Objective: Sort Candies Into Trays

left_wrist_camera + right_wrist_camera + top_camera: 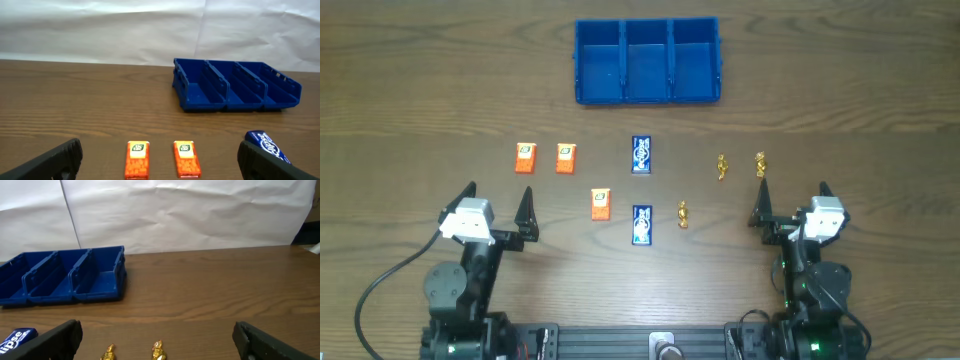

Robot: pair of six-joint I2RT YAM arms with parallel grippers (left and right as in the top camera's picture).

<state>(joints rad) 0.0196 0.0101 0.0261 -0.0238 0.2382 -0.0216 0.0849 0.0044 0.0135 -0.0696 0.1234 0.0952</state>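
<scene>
A blue tray [647, 62] with three compartments stands at the far middle of the table, also seen as the tray [235, 85] and tray [60, 277]. Three orange candy boxes [525, 157] [566, 158] [601, 203] lie left of centre. Two blue packs [642, 155] [642, 225] lie in the middle. Three gold-wrapped candies [721, 166] [760, 164] [683, 214] lie to the right. My left gripper [498, 205] stands open near the front left, holding nothing. My right gripper [790, 203] stands open near the front right, holding nothing.
The wooden table [420, 90] has free room on both sides of the tray and along its left and right edges. A white backdrop [100, 30] rises behind the table's far edge.
</scene>
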